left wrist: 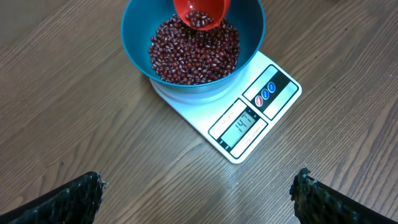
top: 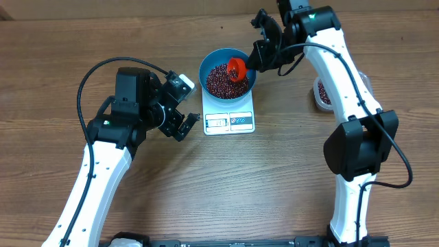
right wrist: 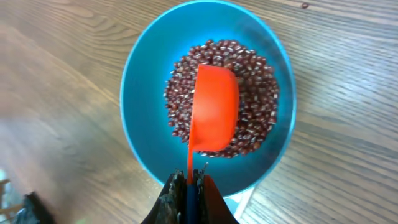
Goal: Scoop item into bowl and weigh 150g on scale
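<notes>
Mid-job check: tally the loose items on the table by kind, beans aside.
blue bowl: 1
white scale: 1
red scoop: 1
clear tub: 1
Total: 4

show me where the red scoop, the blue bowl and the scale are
red scoop point(right wrist: 214, 106), right wrist view, outside of its cup
blue bowl point(left wrist: 135, 37), left wrist view, bare inner wall
scale point(left wrist: 244, 126), left wrist view, display window

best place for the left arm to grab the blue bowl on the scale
The bowl's left rim, approached from above, nearest the open left gripper, one finger inside and one outside: the thin wall stands bare above the beans there, while the red scoop hangs over the right side.
</notes>
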Robot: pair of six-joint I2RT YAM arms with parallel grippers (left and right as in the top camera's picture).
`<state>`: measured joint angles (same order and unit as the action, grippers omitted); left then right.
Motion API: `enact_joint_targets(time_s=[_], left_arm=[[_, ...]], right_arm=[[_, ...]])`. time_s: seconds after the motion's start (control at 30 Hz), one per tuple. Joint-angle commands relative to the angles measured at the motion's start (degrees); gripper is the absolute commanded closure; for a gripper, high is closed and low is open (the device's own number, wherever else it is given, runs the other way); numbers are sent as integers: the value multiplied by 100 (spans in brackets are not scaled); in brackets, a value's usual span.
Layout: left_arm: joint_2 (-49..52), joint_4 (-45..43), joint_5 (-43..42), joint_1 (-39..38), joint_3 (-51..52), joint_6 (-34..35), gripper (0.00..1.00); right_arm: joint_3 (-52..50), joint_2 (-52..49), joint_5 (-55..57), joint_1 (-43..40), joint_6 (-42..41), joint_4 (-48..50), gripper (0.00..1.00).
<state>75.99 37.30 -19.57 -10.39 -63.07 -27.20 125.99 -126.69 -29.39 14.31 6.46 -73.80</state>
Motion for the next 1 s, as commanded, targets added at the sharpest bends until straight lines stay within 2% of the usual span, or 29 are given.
enact_joint_targets(time_s=[0.0,0.33,0.67,0.97], left_arm=[[26,-2,-98,22,-127,-66,0],[26,-2,-98,22,-127,-68,0],[26,-4,-98,22,-127,-68,1],[26,-4,-98,22,-127,-66,1]], right_arm=[[201,339,-501,-55,109,-9,96],[201,507,-501,-68,131,-7,96],[201,680,1023,330,129,-2,96],[201,680,1333,472,136,-13,96]])
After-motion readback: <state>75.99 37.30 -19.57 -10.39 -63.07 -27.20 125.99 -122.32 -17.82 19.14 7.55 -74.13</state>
